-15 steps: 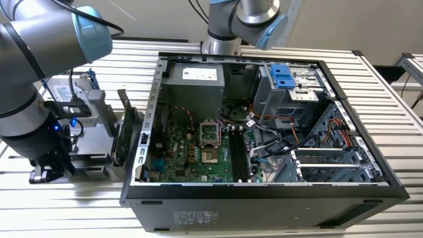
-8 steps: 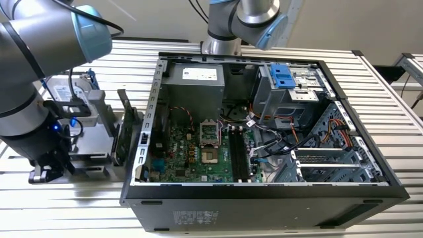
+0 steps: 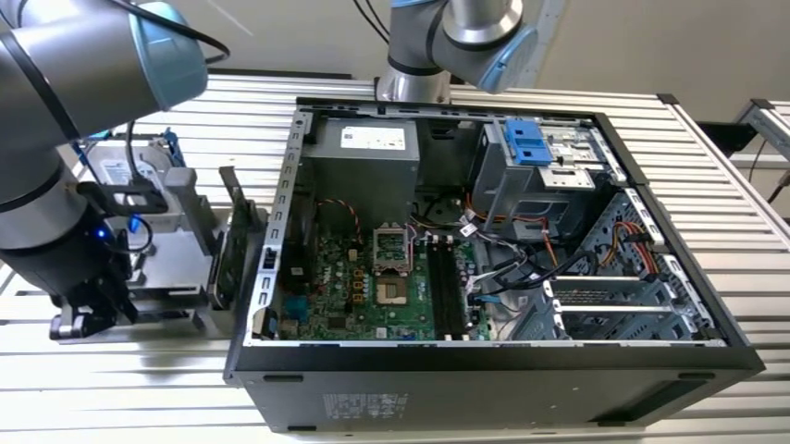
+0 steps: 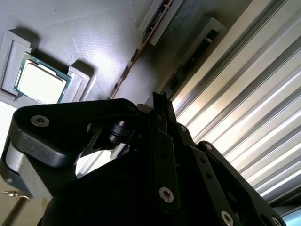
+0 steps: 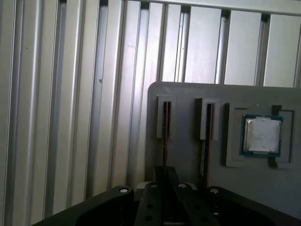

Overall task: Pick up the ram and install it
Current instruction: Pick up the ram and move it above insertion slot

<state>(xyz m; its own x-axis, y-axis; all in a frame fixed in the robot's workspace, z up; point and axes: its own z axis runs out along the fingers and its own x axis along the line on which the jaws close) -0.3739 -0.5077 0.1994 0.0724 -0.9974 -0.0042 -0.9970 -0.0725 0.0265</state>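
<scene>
Fingers (image 5: 160,176) clenched on one ram (image 5: 165,141), second ram (image 5: 205,123) slotted beside, one processor (image 5: 262,135) on gray tray (image 5: 188,94)

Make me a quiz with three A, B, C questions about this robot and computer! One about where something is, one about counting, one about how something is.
1. Where is the robot's hand?
A. At the grey holder, outside the computer case.
B. Deep inside the case.
C. On top of the power supply.

2. How many narrow slots does the grey holder have?
A. None.
B. Five.
C. Two.

3. How is the computer case?
A. Shut, with its panel on.
B. Open, with its insides showing.
C. Wrapped in plastic.

Answers:
1 A: in the exterior view the hand sits to the exterior view's left of the case, and both wrist views show the holder just past it.
2 C: the first wrist view shows two slots beside the processor chip.
3 B: the motherboard is in plain sight.
</scene>
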